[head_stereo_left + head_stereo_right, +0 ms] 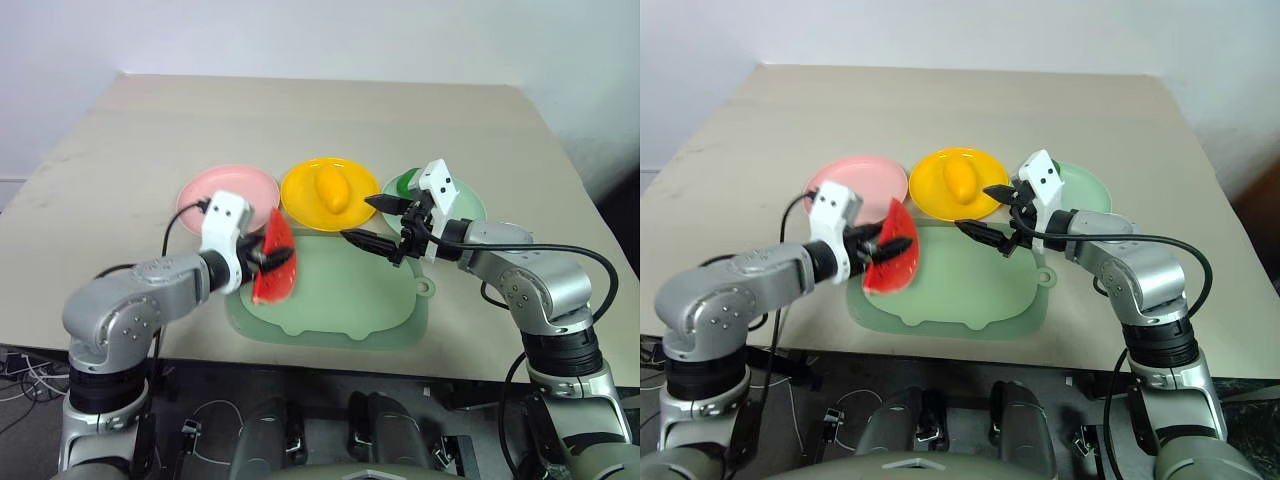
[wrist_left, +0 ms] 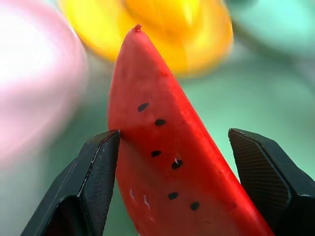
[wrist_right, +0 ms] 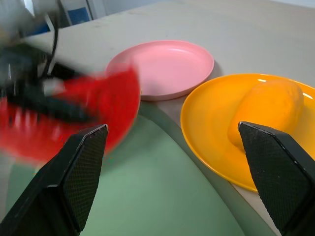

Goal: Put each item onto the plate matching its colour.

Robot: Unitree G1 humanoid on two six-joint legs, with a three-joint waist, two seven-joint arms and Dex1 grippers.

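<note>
Pink plate (image 1: 228, 190) unoccupied, unobstructed

Three plates in a row across the counter (image 1: 120, 130): one plate (image 1: 215, 185) at left, middle plate (image 1: 300, 195) carrying the mango (image 1: 331, 189), third plate (image 1: 462, 205) at right with the small fruit (image 1: 403, 183) on it. Mat (image 1: 340, 300) just in front. Watermelon wedge (image 1: 274, 262) above the mat's left part.

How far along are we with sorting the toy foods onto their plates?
Done: the mango lies on the yellow plate, and the green fruit sits at the green plate, partly hidden by the open right tool. In hand: the left tool is shut on the watermelon wedge, above the mat. Left: setting it on the pink plate.
</note>
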